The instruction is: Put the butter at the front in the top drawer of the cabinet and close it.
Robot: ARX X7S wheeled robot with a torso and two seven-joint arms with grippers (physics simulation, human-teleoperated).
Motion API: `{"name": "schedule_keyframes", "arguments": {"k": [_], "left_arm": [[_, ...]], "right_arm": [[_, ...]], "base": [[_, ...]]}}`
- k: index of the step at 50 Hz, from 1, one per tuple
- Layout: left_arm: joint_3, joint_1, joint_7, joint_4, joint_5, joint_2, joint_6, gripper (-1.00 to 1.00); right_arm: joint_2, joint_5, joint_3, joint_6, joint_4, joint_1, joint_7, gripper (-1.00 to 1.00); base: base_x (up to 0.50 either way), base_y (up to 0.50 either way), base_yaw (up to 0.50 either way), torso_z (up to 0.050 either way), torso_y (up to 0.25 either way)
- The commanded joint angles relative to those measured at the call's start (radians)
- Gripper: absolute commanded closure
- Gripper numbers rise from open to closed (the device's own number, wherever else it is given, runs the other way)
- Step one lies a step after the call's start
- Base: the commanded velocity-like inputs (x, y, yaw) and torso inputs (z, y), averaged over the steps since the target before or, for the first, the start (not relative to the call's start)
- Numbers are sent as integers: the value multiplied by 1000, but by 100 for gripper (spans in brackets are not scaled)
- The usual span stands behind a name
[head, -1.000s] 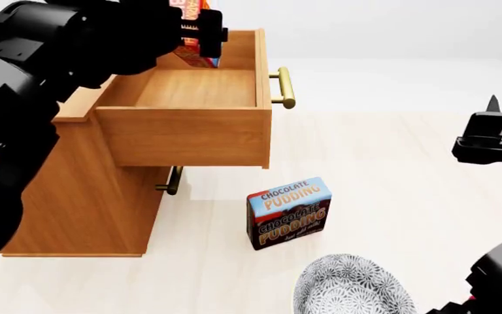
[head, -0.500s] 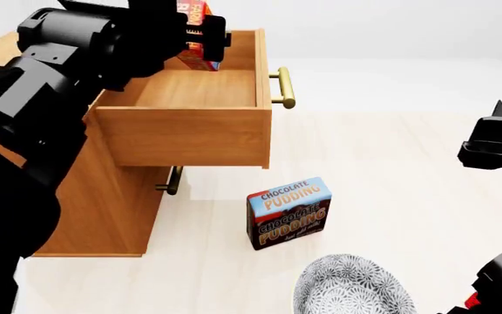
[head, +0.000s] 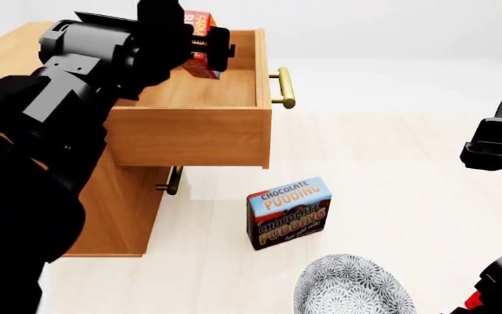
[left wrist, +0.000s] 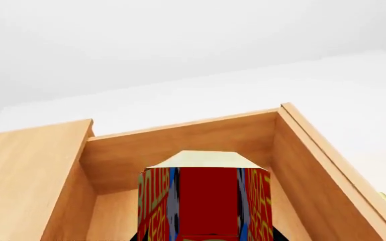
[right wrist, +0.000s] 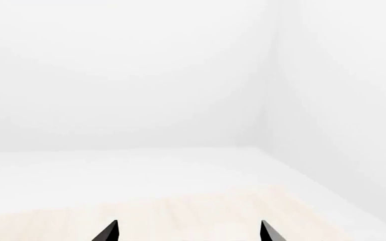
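Pale floor, white walls. Left gripper (head: pixel 206 47), clamped on the butter (head: pixel 200 43), has advanced over the open top drawer (head: pixel 190 118), which holds nothing else. Right gripper (right wrist: pixel 189 232) hangs spread apart.

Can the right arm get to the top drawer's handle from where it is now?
Probably yes. The right gripper hangs open and empty over bare floor, and nothing stands between it and the brass handle. The pudding box sits lower, out of that path.
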Motion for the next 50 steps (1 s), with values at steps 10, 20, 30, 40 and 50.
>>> {"name": "schedule_keyframes", "arguments": {"k": [10, 20, 30, 40, 50], "left_arm": [[-95, 3, -8, -10, 123, 19, -19, 100], [-125, 7, -5, -10, 162, 20, -30, 100], [-136, 6, 1, -8, 173, 19, -31, 100], [-144, 2, 7, -5, 180, 16, -28, 100], [-147, 10, 4, 8, 183, 11, -33, 100]], "right_arm": [[0, 14, 14, 2, -2, -8, 6, -100], [-1, 17, 15, 7, -3, -7, 6, -100], [-1, 20, 14, 11, -3, -6, 9, -100], [-2, 17, 10, 23, -7, -1, 6, -100], [2, 11, 4, 38, -16, 0, 3, -100]], "base": [[0, 0, 0, 1, 1], [0, 0, 0, 0, 1], [0, 0, 0, 1, 1], [0, 0, 0, 0, 1], [0, 0, 0, 0, 2]]}}
